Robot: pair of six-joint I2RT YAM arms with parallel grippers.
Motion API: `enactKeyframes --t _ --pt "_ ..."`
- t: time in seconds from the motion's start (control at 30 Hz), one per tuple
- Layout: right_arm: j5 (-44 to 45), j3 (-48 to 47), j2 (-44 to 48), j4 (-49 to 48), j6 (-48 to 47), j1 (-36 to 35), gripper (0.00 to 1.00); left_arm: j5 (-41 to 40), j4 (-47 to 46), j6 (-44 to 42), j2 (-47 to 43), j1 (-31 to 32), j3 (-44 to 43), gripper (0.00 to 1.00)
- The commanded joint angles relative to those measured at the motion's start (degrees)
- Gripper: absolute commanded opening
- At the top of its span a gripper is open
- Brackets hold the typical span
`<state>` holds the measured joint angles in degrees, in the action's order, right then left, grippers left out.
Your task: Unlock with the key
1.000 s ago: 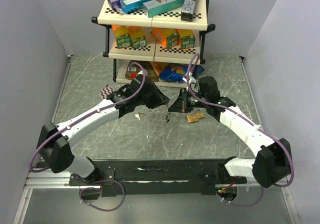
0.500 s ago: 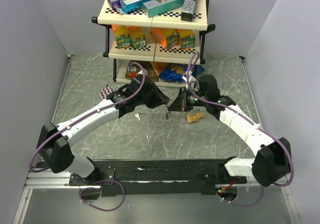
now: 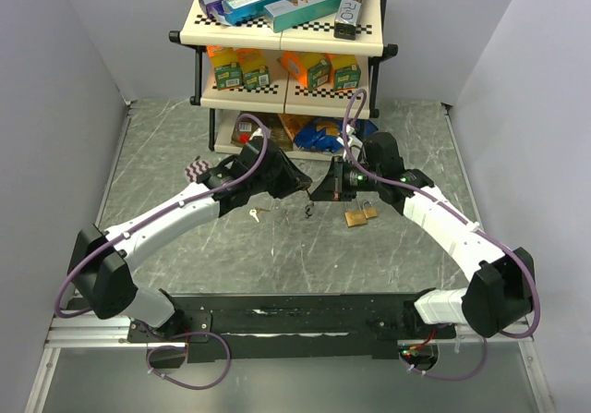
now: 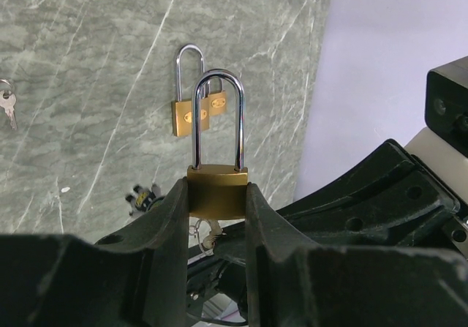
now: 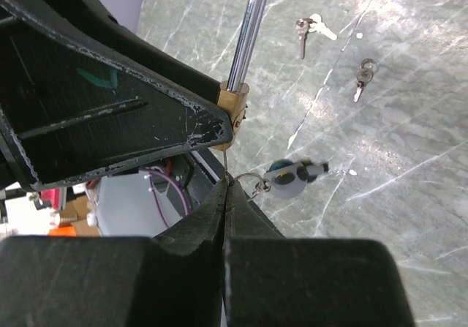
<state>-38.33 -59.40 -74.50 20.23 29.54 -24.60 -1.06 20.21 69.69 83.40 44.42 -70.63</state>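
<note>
1. The left end effector (image 3: pixel 299 189) is clamping the brass padlock (image 4: pixel 217 188) across the flat sides of its body, holding it up off the bench (image 3: pixel 157 163) near the middle, with the steel shackle (image 4: pixel 217 115) pointing away from the wrist
2. Both shackle legs are sitting down in the body, so the lock is looking shut and the unlocking not yet done
3. The right end effector (image 5: pixel 225 186) is pinched fully closed on the key (image 5: pixel 225 167), which is showing only as a thin sliver running up to the padlock's underside, with its ring and blurred tag (image 5: pixel 294 173) dangling just beside the fingertips
4. Whether the blade is seated in the keyway or only touching it, I cannot tell from here
5. The padlock is reading as small, dense and rigid, with smooth brass faces that could be slipping in the pads once the key is turning, so gripping across the body with the keyway left free is looking like the right hold
6. The key is reading as light, thin and stiff, best pinched flat at its head, and a skewed push could be jamming it
7. Two spare padlocks (image 4: pixel 196 113) and loose keys (image 5: pixel 311 27) are lying on the bench well apart from the work
</note>
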Motion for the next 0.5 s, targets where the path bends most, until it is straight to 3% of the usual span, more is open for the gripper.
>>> enactKeyframes --t 0.0,0.47 --pt "5.7 -3.7 -0.6 -1.3 1.8 0.4 0.00 1.2 -1.4 1.4 -2.4 0.4 -0.8 0.01" --pt "11.6 -2.0 1.2 -5.2 3.9 -1.8 0.00 1.3 -5.0 6.2 -3.9 0.4 2.4 0.01"
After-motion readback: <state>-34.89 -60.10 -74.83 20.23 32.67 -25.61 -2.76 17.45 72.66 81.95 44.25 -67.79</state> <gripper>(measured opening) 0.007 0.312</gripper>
